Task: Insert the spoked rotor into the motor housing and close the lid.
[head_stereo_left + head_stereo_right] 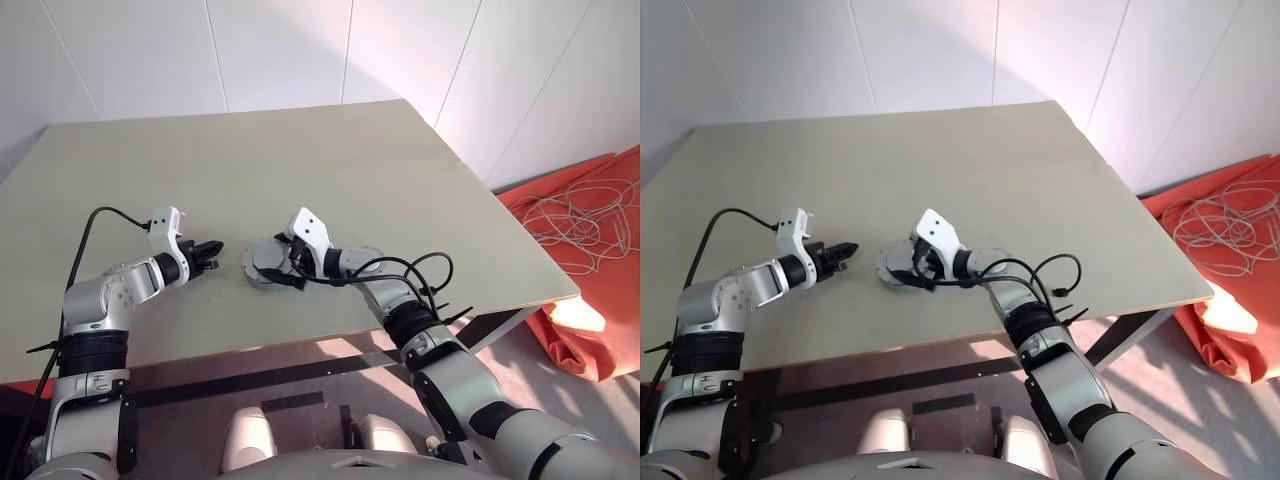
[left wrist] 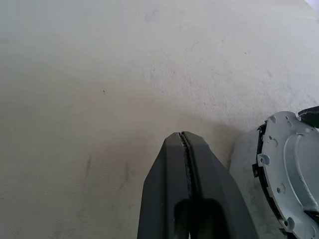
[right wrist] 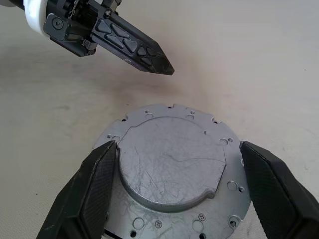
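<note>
My right gripper (image 3: 177,191) is straddling the housing (image 3: 174,164), fingers apart, maybe touching; my left gripper (image 3: 167,68), closed, is hovering beside it.

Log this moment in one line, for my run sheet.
left hand shut, beside housing | right hand open, straddling motor housing | housing on table

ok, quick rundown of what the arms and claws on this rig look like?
Both arms are silver-grey shells with black joint bands. Each wrist carries a white bracket above the claw. Black cables loop off both forearms. The left claw and right claw each have two black tapered fingers; the left one's outer faces bear raised triangle patterns.
</note>
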Motion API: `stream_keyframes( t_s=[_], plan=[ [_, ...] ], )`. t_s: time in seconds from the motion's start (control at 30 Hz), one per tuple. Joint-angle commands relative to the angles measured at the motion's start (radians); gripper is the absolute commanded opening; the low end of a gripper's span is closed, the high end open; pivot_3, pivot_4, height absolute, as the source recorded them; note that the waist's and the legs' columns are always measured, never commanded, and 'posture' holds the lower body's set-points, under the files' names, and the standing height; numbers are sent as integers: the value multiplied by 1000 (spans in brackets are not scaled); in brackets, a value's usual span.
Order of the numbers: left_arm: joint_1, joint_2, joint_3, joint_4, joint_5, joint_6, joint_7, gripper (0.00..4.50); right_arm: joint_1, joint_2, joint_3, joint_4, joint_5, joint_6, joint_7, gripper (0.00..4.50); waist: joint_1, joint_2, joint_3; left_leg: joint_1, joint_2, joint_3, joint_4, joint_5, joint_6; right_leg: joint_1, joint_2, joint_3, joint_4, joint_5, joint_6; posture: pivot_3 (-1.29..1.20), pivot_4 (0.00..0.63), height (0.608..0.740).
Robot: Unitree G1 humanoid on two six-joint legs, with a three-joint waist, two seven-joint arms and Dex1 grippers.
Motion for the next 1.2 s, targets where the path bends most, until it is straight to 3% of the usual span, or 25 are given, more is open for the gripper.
stream_keyframes(
  t_s=[0.03,1.2],
  plan=[
    [-19,17,21,-10,-3,-18,2,0,-1,-14,5,21,-16,21,1,3255,1,0,0,0,0,0,0,0,0,0,0,0,0,0,0,0,0,740],
    [-8,16,19,-20,-9,-7,-3,0,43,-72,23,-73,14,136,89,3195,5,0,0,-1,-1,0,-4,-1,2,2,-1,0,-8,0,0,0,0,740]
  ],
)
